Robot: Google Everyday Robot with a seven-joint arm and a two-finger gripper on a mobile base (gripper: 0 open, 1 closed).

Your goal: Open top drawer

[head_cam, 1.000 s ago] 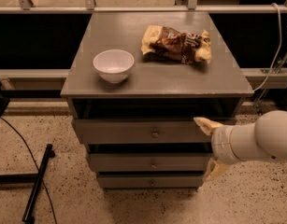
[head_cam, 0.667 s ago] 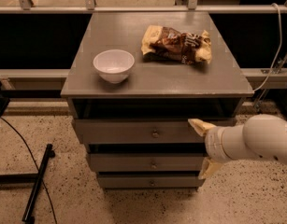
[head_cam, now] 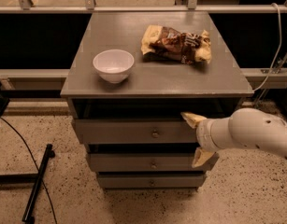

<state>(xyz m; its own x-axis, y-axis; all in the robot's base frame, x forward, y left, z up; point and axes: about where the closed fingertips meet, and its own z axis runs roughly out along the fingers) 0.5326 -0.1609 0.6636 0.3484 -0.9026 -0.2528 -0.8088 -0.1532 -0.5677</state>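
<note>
The top drawer is the widest grey front of three, right under the grey tabletop, with a small round metal knob at its centre. A dark gap shows above its front. My gripper is at the right end of this drawer front, to the right of the knob. It is open: one yellowish fingertip is at the front's top edge, and the other fingertip is below it, over the middle drawer. The white arm comes in from the right.
On the tabletop stand a white bowl and a crumpled brown-and-yellow snack bag. The bottom drawer is narrowest. A black stand and cable lie on the speckled floor at the left. A rail runs behind.
My gripper and arm have moved a little further left at the right end of the top drawer front. The drawers, bowl and bag have not moved.
</note>
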